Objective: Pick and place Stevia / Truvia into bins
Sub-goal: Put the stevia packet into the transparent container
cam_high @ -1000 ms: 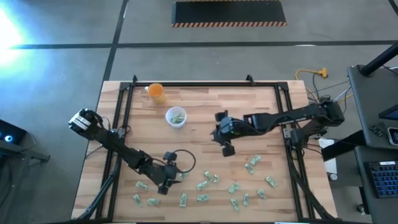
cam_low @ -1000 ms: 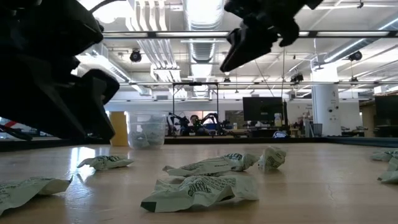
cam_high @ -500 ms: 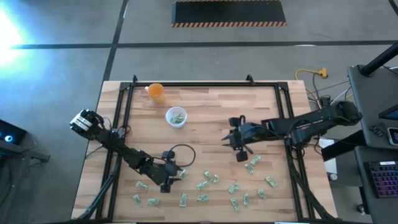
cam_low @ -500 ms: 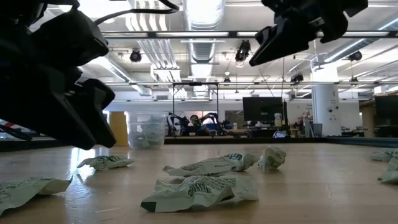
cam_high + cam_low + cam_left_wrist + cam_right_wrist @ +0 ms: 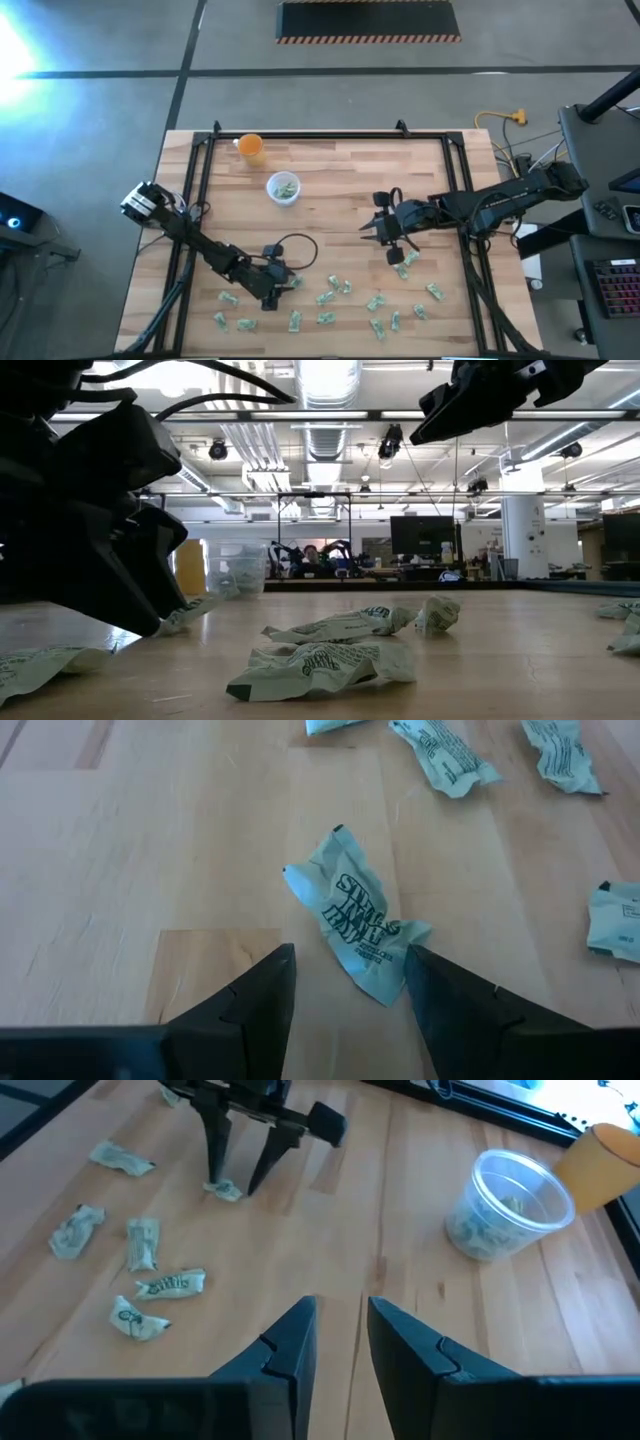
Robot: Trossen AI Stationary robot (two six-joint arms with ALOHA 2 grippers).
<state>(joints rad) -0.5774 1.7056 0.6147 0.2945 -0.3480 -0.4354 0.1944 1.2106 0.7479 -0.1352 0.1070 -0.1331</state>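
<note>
Sachets scattered on bench, one straddled by left gripper point(image 5: 345, 982).
Its spread fingers flank a crumpled Stevia sachet point(image 5: 356, 917); right gripper point(image 5: 340, 1338) hovers empty, fingers narrowly parted; clear cup point(image 5: 505, 1204) contents indistinct; one orange cup point(image 5: 250, 148).

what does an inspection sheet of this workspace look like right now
surface: wooden table, black frame along its edges
job's things: clear cup with sachets inside; loose sachets along the near half
clutter: orange cup at the far edge
grippers: left gripper open, low astride a crumpled sachet; right gripper partly open, empty, above the table
cables: yellow cable on the floor by the right corner
surroundings: lab room behind, keyboard at right
</note>
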